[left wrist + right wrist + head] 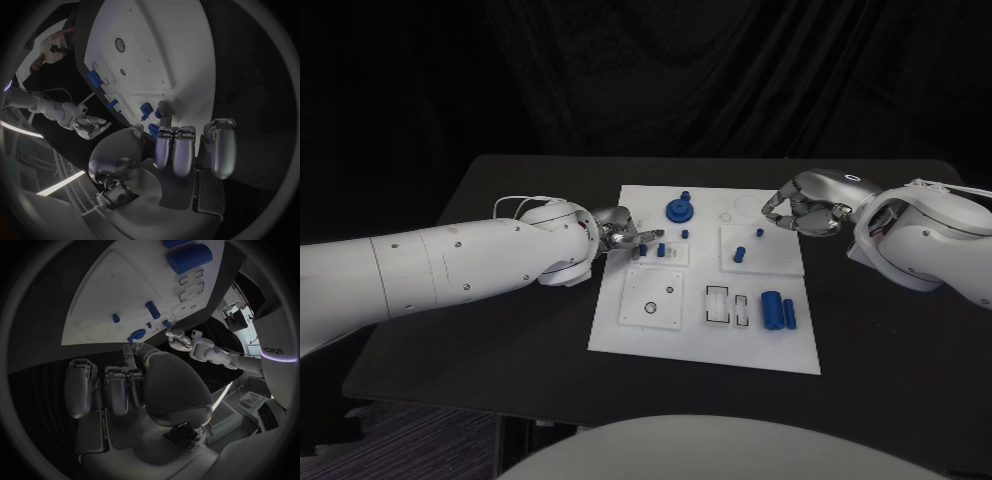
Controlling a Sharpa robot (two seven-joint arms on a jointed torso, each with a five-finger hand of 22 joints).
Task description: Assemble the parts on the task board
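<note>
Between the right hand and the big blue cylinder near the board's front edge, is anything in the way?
Head view: two small blue pegs stand between the right hand and the big blue cylinder, otherwise bare white task board.

I see the white task board [711, 345] flat mid-counter. Blue parts on it: round geared piece w/ upright peg [679, 209] near far edge, small pegs [659, 251] left-centre, two cylinders [779, 310] lying side by side, near right.

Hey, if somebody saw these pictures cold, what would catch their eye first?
Probably the white task board in the middle of the black table, dotted with small blue parts, the biggest a blue cylinder near its right edge. Next, the two silver hands: the left hand at the board's left edge by some small parts, the right hand over its far right corner.
</note>
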